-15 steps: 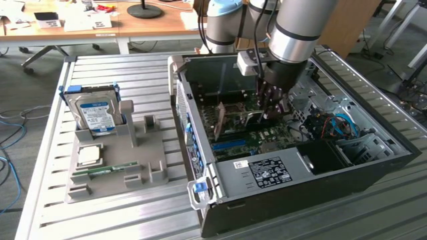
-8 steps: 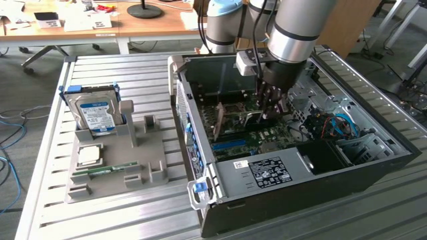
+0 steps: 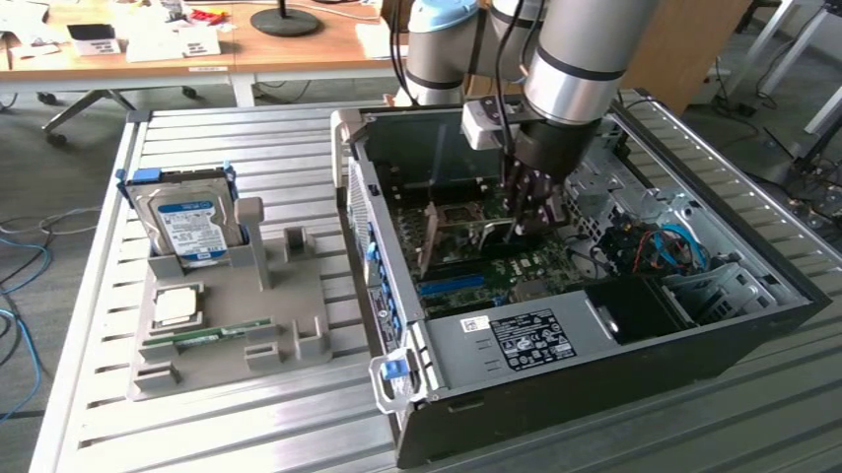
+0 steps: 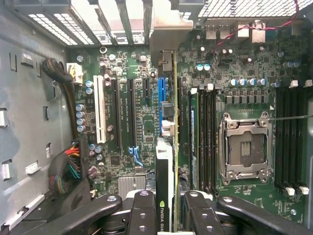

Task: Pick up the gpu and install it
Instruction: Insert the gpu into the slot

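GPU (image 4: 165, 166) installation is the step in hand — you have the card edge-on between the gripper's (image 4: 167, 198) fingers (image 4: 142, 210), which are drawn in narrow and clamped on its two faces. It hangs inside the open computer case (image 3: 526, 345), over the motherboard (image 4: 132, 122), in line with the blue slot (image 4: 161, 95) and with its silver bracket toward the case's rear openings. Whether its lower edge has met the slot, you cannot tell from here.

By my judgement, seating it calls for a straight, square push: card edge parallel to the slot, bracket lined up with its opening, no twist.

The case lies on its side on a slatted metal table (image 3: 237, 138). Toward the exterior view's left, a grey fixture (image 3: 303, 296) holds the hard drive (image 3: 191, 222) upright and the memory stick (image 3: 211, 335) flat. A wooden desk (image 3: 303, 49) stands behind — loose cables (image 3: 27, 246) trail on the floor.
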Available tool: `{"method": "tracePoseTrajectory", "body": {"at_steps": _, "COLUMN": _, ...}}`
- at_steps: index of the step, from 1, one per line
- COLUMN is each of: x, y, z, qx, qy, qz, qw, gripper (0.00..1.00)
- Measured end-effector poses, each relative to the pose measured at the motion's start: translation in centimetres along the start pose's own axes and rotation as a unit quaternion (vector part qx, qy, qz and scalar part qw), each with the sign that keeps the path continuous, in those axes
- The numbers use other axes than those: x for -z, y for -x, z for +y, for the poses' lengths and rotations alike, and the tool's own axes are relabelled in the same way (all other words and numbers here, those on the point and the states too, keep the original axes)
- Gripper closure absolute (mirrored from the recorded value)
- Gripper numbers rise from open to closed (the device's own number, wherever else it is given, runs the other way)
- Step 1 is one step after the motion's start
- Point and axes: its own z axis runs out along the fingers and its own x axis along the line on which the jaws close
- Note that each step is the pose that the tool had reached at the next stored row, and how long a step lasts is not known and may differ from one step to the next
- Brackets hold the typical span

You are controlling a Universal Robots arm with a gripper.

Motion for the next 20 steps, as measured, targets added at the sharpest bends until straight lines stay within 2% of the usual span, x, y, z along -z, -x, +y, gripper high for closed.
{"method": "tracePoseTrajectory", "body": {"at_steps": 11, "x": 0.01, "y": -0.05, "z": 0.83, "qx": 0.000, "qy": 0.0000, "qz": 0.0000, "qw": 1.0000, "gripper": 0.73}}
{"method": "tracePoseTrajectory", "body": {"at_steps": 20, "x": -0.08, "y": -0.06, "z": 0.86, "qx": 0.000, "qy": -0.0001, "qz": -0.0001, "qw": 1.0000, "gripper": 0.73}}
